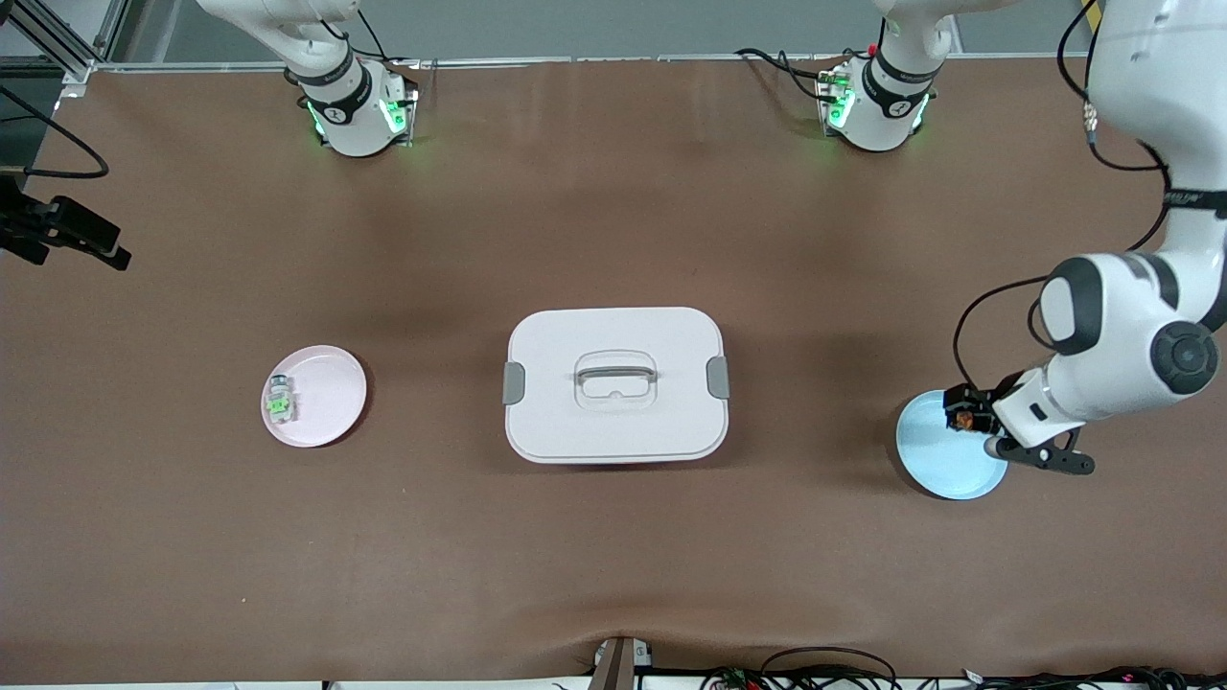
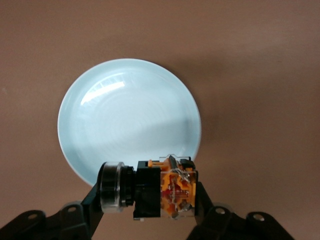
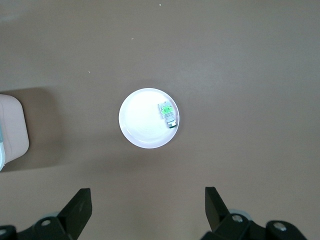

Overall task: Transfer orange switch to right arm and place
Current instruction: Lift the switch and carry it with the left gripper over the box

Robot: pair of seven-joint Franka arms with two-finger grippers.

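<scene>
orange switch (image 2: 167, 192), pale blue plate (image 2: 100, 95)

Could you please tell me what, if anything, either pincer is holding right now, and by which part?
The left pincer, over the blue plate, is shut on the orange switch, gripping it by its two ends. The right pincer is open and holds nothing.

A brown surface (image 1: 613, 220) lies under me. At its middle sits a white box (image 1: 614, 383) with its lid on, grey latches at both ends and a handle recessed in the top. Toward the right arm's end rests a pink plate (image 1: 331, 383), and a pale clear switch with a green top (image 1: 280, 401) lies on it near the rim. Toward the left arm's end rests a light blue plate (image 1: 935, 460). Black cables (image 1: 815, 671) run along the surface's edge nearest the front camera.
</scene>
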